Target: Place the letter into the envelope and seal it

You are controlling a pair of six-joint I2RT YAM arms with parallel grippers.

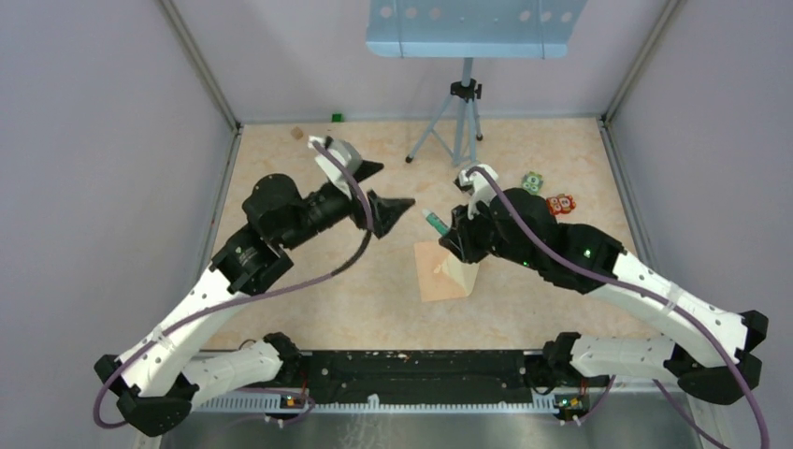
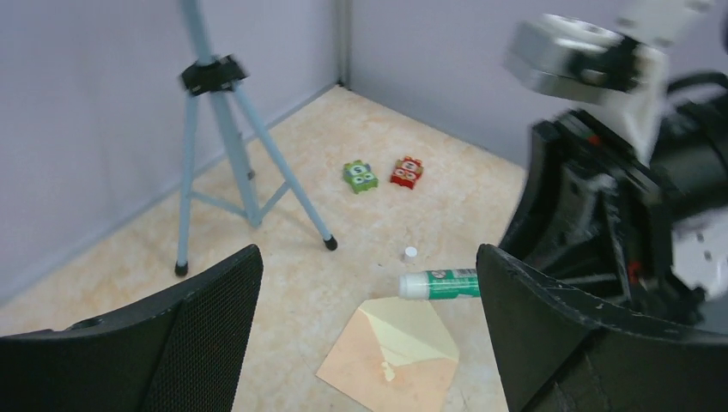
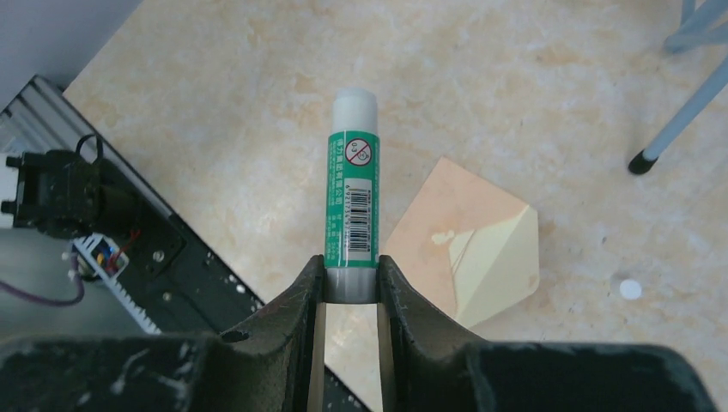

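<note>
Now my left pincer gapes wide, holding nothing, while my right pincer pinches one green glue stick by its base. One envelope lies flat on the table below, pale flap open. Farther off sit two toys: a green block and a red block.

A pinkish-tan kraft paper envelope, a small rectangle, lies flat on the beige marbled tabletop near its middle, turned askew to the table edges. A tiny pale spot sits at its centre. At one end a cream-ivory creased paper panel spreads out as a blunt triangle. Whether it is a separate sheet or the opened flap's inner face cannot be told.
</note>
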